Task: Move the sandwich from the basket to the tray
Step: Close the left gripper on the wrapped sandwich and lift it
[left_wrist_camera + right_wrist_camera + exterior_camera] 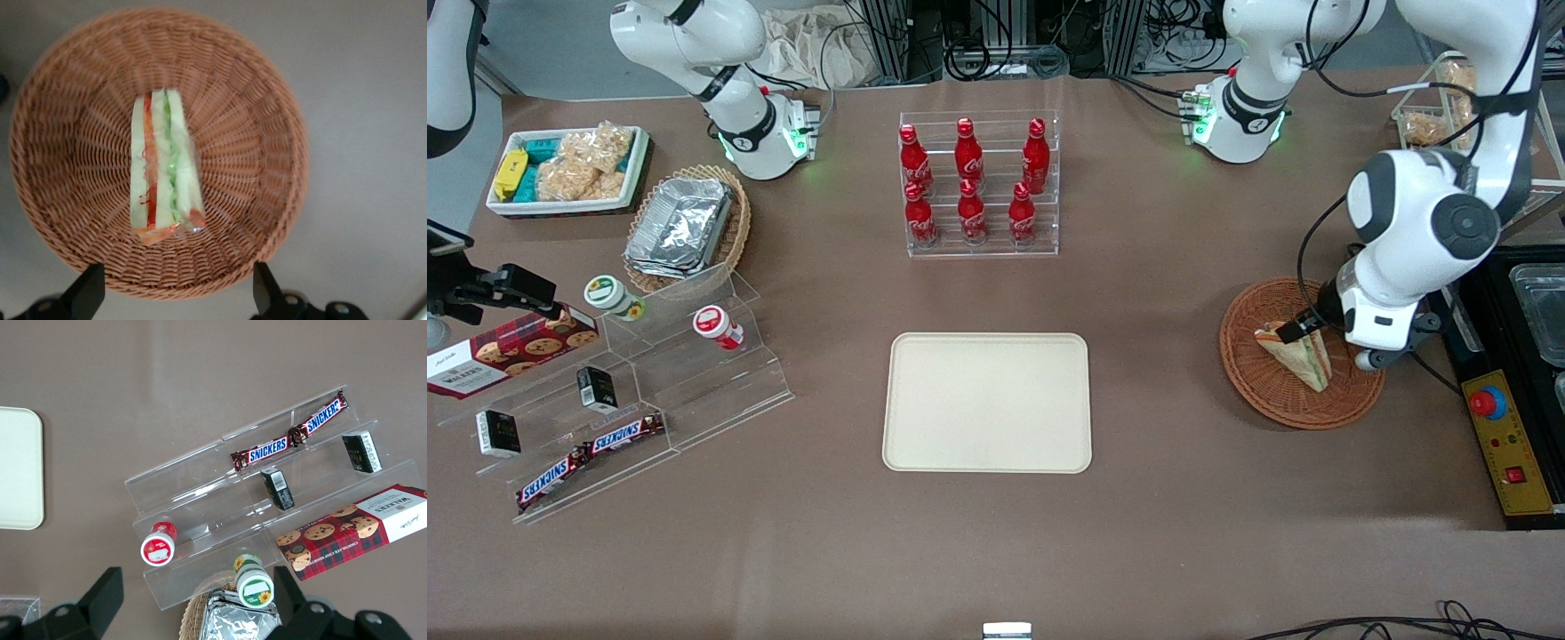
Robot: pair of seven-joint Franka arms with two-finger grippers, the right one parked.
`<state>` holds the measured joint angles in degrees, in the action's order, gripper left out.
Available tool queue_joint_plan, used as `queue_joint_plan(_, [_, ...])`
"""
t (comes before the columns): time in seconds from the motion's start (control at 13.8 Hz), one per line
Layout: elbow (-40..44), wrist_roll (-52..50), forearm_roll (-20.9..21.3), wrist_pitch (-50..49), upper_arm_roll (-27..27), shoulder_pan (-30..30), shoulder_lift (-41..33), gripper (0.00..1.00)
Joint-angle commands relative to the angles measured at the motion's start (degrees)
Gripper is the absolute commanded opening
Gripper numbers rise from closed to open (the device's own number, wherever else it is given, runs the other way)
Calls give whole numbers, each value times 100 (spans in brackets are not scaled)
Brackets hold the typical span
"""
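The sandwich (1300, 357) (165, 167), a clear-wrapped wedge with orange, green and red layers, lies in the round reddish-brown basket (1258, 391) (257, 147) toward the working arm's end of the table. My gripper (1327, 343) (175, 293) hangs open just above the basket, over the sandwich and apart from it. One black finger (1296, 328) shows over the sandwich's farther end. In the left wrist view the two fingers (87, 293) stand wide apart over the basket's rim with nothing between them. The plain cream tray (987, 402) (19, 467) lies flat mid-table.
A clear rack of red cola bottles (978, 182) stands farther from the front camera than the tray. A stepped acrylic shelf (640, 391) with snacks, a tan basket of foil containers (685, 227) and a white snack bin (565, 169) sit toward the parked arm's end. A control box (1504, 440) lies beside the basket.
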<state>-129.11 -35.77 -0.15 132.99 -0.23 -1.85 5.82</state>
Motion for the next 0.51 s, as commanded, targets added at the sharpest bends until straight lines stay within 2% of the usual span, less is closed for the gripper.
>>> queue_joint_plan(0.0, [9, -403, 234, 480, 128, 10, 435, 100])
queue_joint_plan(0.43, [9, -791, 287, 1203, 216, 1, 1166, 99])
